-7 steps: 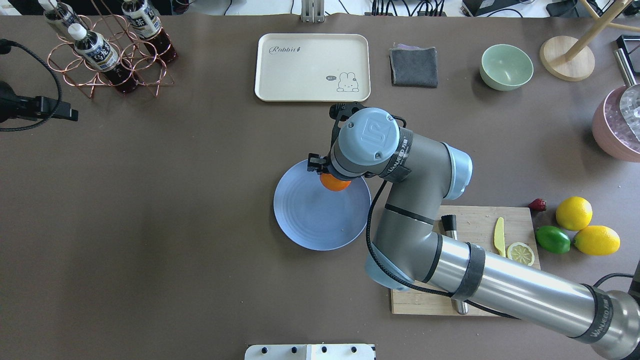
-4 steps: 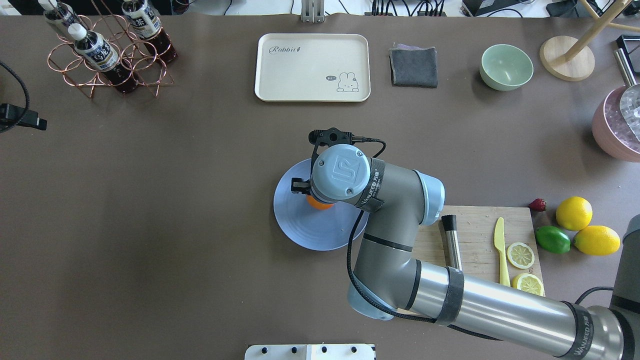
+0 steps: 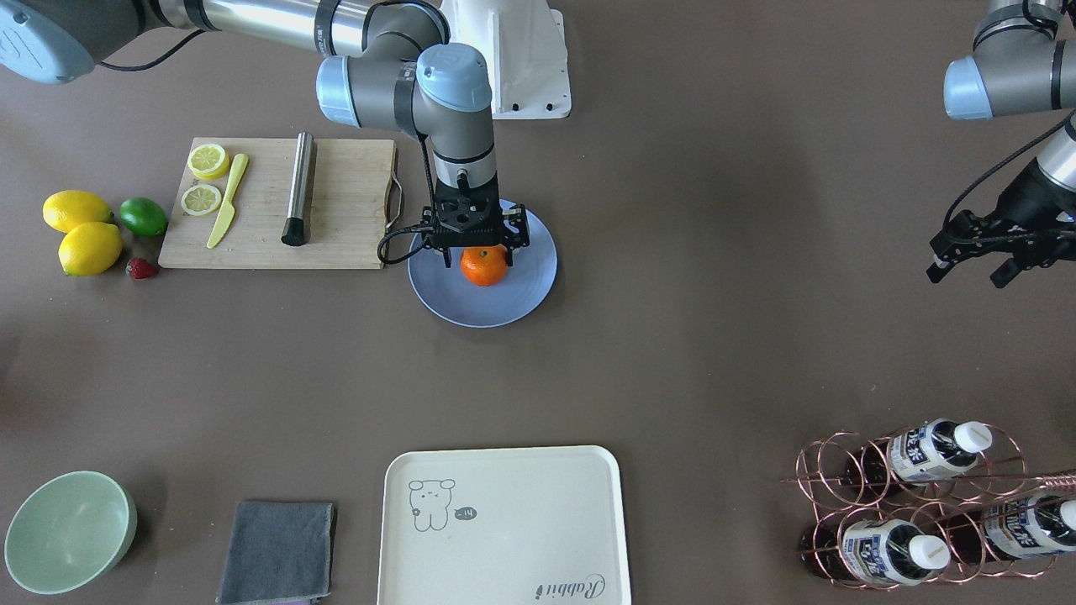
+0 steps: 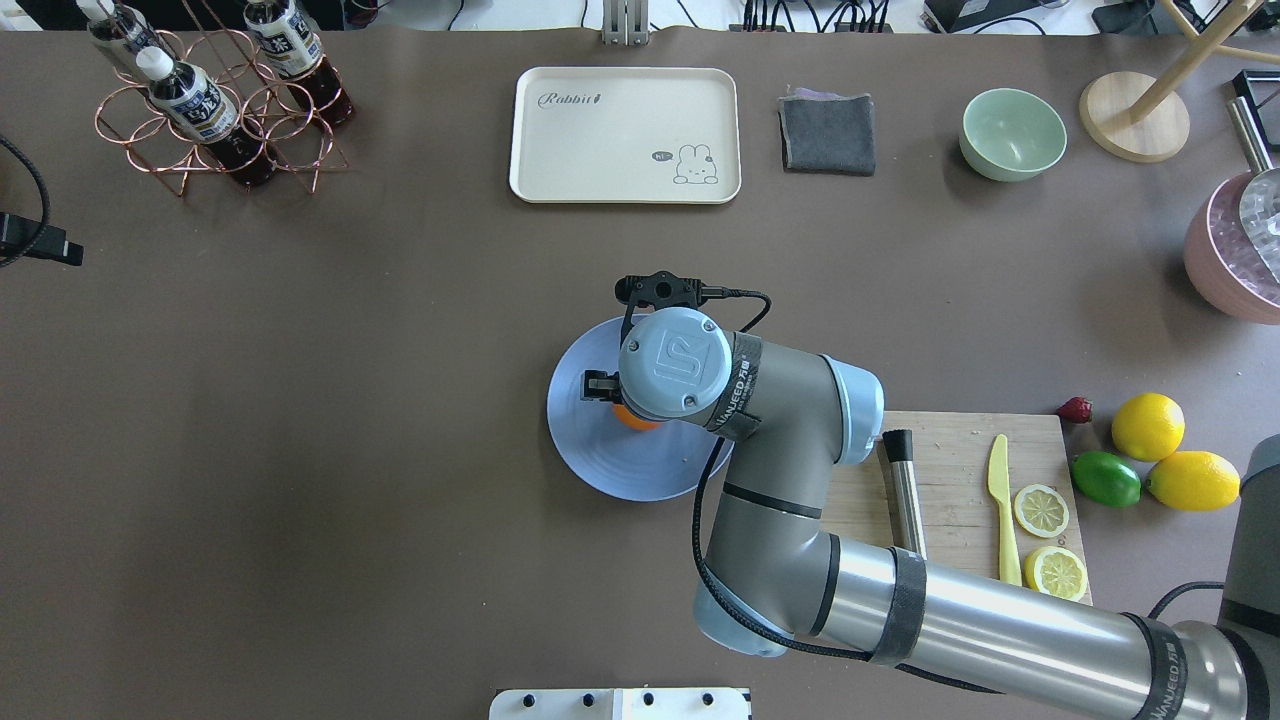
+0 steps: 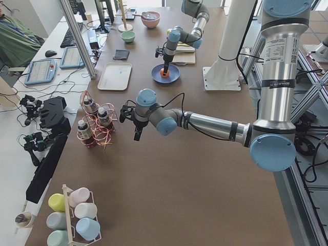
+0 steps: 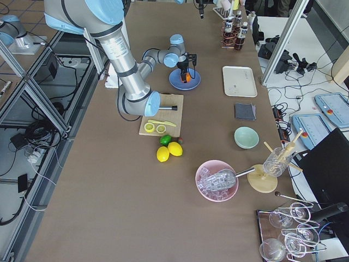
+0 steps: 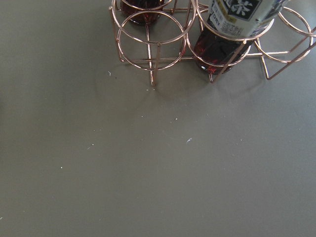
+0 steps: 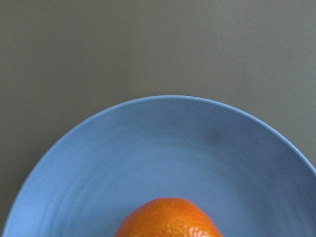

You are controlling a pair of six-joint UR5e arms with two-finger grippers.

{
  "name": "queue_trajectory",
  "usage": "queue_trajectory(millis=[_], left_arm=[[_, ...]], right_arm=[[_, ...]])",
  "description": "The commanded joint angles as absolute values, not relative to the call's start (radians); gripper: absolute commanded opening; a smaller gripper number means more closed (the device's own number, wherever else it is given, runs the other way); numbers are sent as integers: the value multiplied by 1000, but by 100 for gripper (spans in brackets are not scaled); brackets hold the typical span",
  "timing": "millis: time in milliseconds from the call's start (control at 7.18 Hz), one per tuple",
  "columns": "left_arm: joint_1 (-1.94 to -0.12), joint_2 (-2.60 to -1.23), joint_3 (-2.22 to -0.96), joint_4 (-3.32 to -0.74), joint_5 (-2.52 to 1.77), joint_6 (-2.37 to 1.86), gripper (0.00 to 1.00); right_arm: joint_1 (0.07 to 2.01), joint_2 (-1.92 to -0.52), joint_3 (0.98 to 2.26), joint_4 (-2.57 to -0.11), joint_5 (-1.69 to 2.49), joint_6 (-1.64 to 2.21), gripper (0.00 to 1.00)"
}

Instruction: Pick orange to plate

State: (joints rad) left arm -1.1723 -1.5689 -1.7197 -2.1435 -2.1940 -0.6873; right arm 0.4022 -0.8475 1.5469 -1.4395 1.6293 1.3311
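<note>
The right gripper (image 3: pixel 481 249) is open around the orange (image 3: pixel 484 267) at the middle of the blue plate (image 3: pixel 521 294), while the left gripper (image 3: pixel 967 270), far off at the plate's 3 o'clock in the front-facing view, is hanging spread open with nothing in it.

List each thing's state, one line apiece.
orange: resting loose at the plate's middle
plate: flat, under the orange
right gripper: open around the orange
left gripper: open, empty
bottles: capped, standing upright in the rack
green bowl: upright, empty
gray cloth: folded
</note>
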Motion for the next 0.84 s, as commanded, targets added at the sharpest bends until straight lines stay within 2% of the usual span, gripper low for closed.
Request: queue_trajectory(millis=[0,279,418,697], left_arm=[[-1180,-1565,-1721,-2138,-2195,-667,98],[-1277,-1540,-1697,-2129,-2200,-487,98],[-1301,-1517,-1697,-2129,-2212,-445,98],[-1405,-1499,-1681,-2070,-2269,-261,98]], right_arm=[[419,-853,1558,-1457,1641,1324,100],[506,-854,1703,-1624,1754,1275,100],[570,-854,1736,-1656,1831,1253,100],[763,-946,1834,-1722,2033,1092,100]])
